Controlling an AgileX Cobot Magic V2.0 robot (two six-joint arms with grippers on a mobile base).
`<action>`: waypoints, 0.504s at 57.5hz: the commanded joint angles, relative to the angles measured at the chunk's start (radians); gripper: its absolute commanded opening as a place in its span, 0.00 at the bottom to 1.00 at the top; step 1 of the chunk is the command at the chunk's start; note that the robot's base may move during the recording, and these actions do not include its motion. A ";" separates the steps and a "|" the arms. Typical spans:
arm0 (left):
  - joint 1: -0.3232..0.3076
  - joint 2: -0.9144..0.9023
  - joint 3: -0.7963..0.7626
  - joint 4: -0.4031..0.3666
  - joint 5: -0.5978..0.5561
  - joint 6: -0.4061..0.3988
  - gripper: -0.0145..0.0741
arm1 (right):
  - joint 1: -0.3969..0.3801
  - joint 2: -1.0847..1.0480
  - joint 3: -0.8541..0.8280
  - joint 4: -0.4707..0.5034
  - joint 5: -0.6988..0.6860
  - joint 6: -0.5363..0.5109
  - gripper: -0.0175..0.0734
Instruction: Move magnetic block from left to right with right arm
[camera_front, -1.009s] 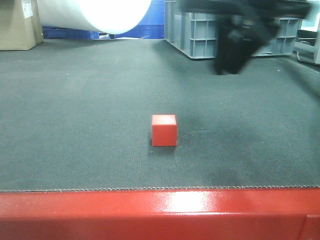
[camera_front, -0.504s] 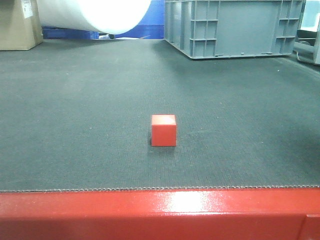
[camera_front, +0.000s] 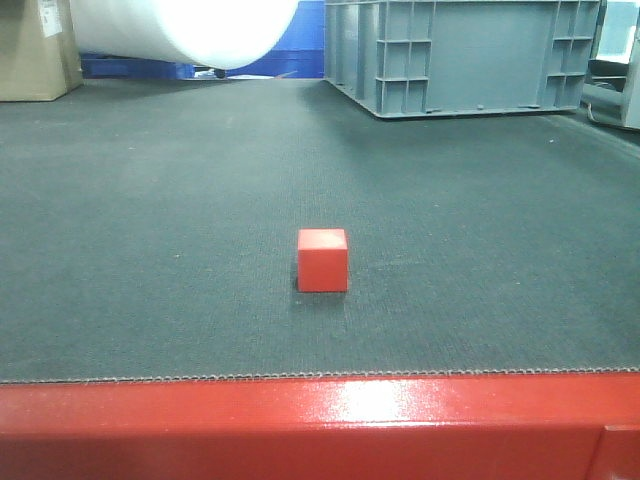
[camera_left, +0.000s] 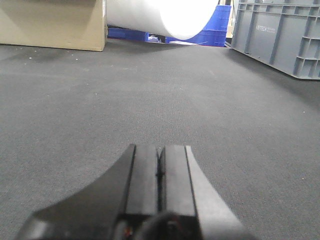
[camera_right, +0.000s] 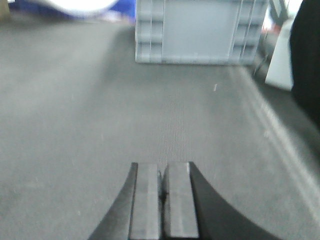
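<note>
a: fingers: right gripper pressed together, empty; left gripper likewise, empty. neither wrist view shows the magnetic block.

b: block location?

a: front view: alone on the dark mat, well in front of the grey crate, slightly to its left, untouched.

b: procedure?

a: spread the right fingers wider than the block, centre over it, square to its faces, descend, clamp.

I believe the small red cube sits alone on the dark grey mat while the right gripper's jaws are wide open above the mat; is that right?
Not quite: the right gripper has its jaws closed together, as the right wrist view shows. The small red cube does sit alone on the dark grey mat.
</note>
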 joint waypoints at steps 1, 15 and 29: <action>0.001 -0.010 0.007 -0.003 -0.078 -0.007 0.02 | -0.006 -0.058 -0.015 0.003 -0.094 -0.013 0.21; 0.001 -0.010 0.007 -0.003 -0.078 -0.007 0.02 | -0.006 -0.088 -0.014 0.003 -0.093 -0.013 0.21; 0.001 -0.010 0.007 -0.003 -0.078 -0.007 0.02 | -0.006 -0.093 0.002 0.003 -0.111 -0.013 0.21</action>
